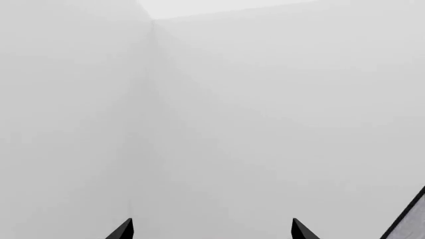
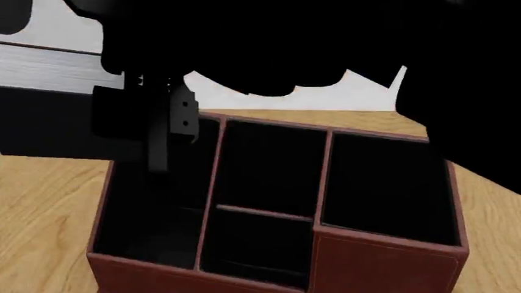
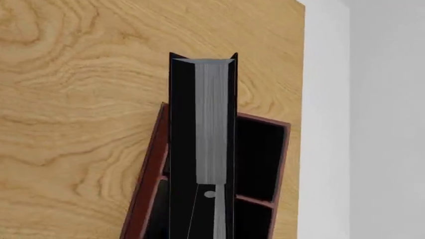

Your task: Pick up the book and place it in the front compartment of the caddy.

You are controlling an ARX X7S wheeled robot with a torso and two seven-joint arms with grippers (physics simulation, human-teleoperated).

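In the right wrist view my right gripper (image 3: 206, 214) is shut on the thin black book (image 3: 182, 124), whose grey page edge faces the camera. The book hangs upright above the dark red-brown caddy (image 3: 149, 169). In the head view the caddy (image 2: 382, 262) stands close in front, its black interior split by thin red dividers. The dark right arm reaches across the top, and its gripper (image 2: 163, 122) hangs over the caddy's left compartment. The book is hard to tell from the black there. My left gripper (image 1: 212, 230) is open and empty, facing bare grey walls.
The caddy stands on a wooden table (image 2: 41, 195), close to the table edge (image 3: 302, 74) in the right wrist view. A pale wall and a grey band (image 2: 49, 67) lie behind. A grey panel edge (image 1: 408, 219) shows beside the left gripper.
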